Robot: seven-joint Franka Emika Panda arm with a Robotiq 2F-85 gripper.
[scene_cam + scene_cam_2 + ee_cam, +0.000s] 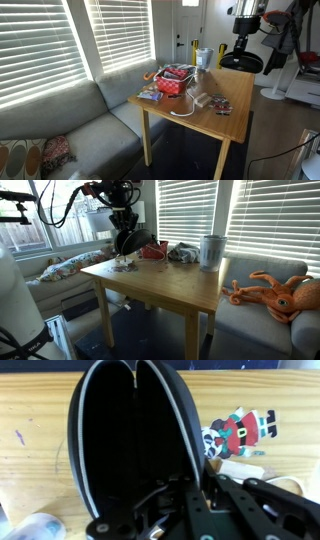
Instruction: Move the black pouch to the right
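Slatted blinds (40, 45) covered the windows behind the scene. A grey sofa (90, 125) ran under them, along one side of the wooden desk (170, 280).

The arm (110, 192) reached in above the desk's far corner in both exterior views.

An orange octopus plush (275, 292) lay on the sofa seat, just past the desk's edge.

The black pouch (130, 440) was off the desk top, carried at the end of the arm. In an exterior view it hung as a dark rounded shape (242, 62) by the far end of the desk. In the wrist view it filled over a third of the picture, with its pale seam line curving round both sides.

The fingers (200, 495) were clamped on the pouch's near end. Their tips were lost against the black fabric.

A white cup (211, 252) stood upright near the desk's back edge. A red patterned container (153, 251) sat further along that edge, well to the side of the hanging pouch.

A small Santa figure (240, 432) lay flat on the wood. In the wrist view it showed just beside the pouch's right edge.
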